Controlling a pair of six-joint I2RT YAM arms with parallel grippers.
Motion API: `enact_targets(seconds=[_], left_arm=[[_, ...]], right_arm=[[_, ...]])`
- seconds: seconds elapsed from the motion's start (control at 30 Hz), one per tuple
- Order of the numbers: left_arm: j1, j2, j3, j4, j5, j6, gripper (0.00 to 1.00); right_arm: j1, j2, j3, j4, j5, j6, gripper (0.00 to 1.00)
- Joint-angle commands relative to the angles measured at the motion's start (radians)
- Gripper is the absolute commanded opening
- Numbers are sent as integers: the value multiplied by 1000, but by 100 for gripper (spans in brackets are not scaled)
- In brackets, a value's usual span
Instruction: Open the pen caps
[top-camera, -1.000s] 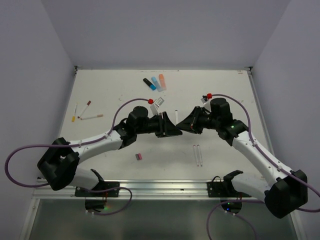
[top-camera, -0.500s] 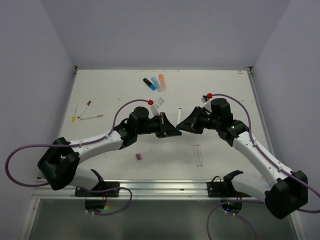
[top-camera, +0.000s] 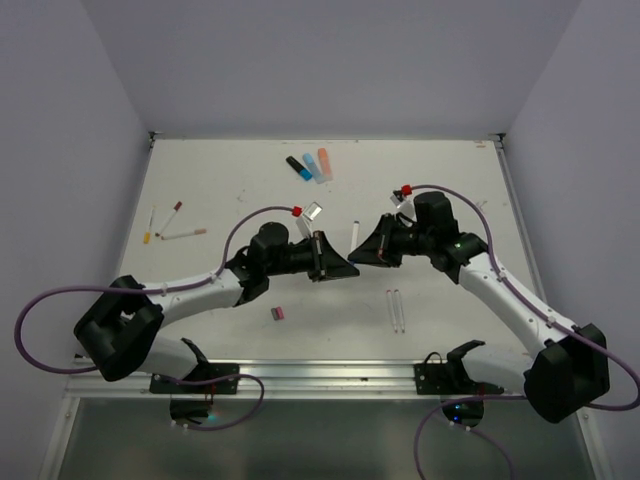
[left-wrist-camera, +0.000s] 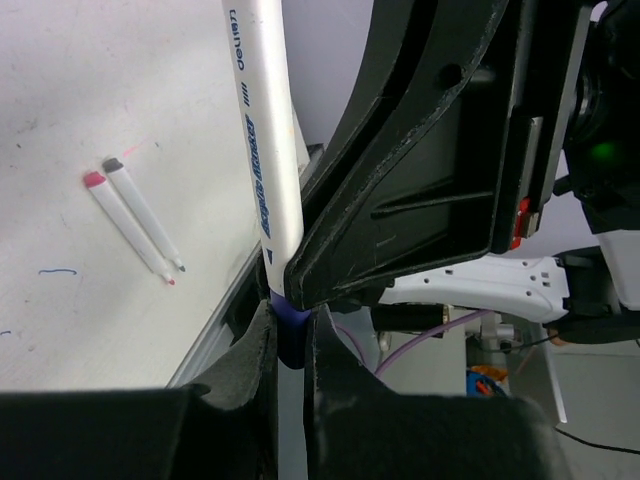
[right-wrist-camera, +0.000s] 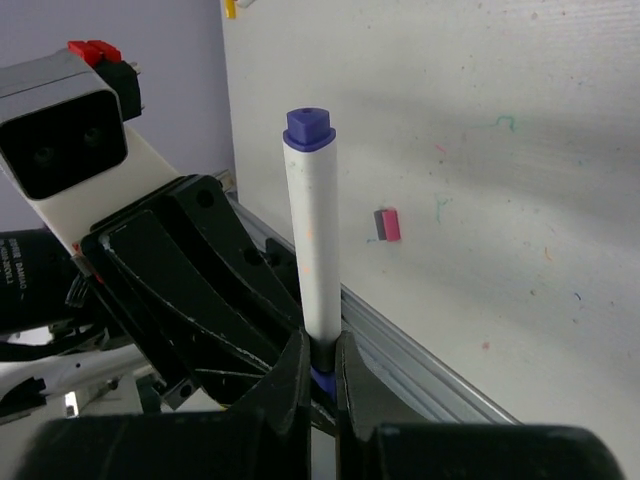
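Note:
A white pen (top-camera: 355, 232) stands between my two grippers over the middle of the table. My left gripper (top-camera: 346, 264) is shut on its purple cap (left-wrist-camera: 290, 335), and the barrel (left-wrist-camera: 262, 130) rises from the jaws. My right gripper (top-camera: 366, 250) is shut on the same pen's barrel (right-wrist-camera: 312, 240), right beside the cap end. In the right wrist view a dark band and a purple bit (right-wrist-camera: 322, 381) show between its jaws. The far end has a purple plug (right-wrist-camera: 305, 126). The right gripper's finger (left-wrist-camera: 430, 150) presses close against the left jaws.
Black, blue and salmon markers (top-camera: 310, 166) lie at the back. Three capped thin pens (top-camera: 172, 222) lie at the left. Two uncapped pens (top-camera: 396, 310) lie at the front right, also seen in the left wrist view (left-wrist-camera: 130, 215). Loose pink and dark caps (top-camera: 278, 313) lie at the front, also seen in the right wrist view (right-wrist-camera: 387, 224).
Both wrists have shifted slightly left and the pen stands out more between the fingers. Both grippers have closed.

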Motion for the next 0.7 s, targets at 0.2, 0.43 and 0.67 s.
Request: enact_targets(seconds=[0.2,0.43,0.67], left_arm=[[-20,130,-119,1129,295,-502,0],[-20,154,-145,1414,275,-600,0],[-20,68,-185,1240,350,-536,0]], right_arm=[[4,-81,-85,463,-159,87,0],[-6,-99,-163,837,-180,265,0],[-25,-132,-172,853,-126,269,0]])
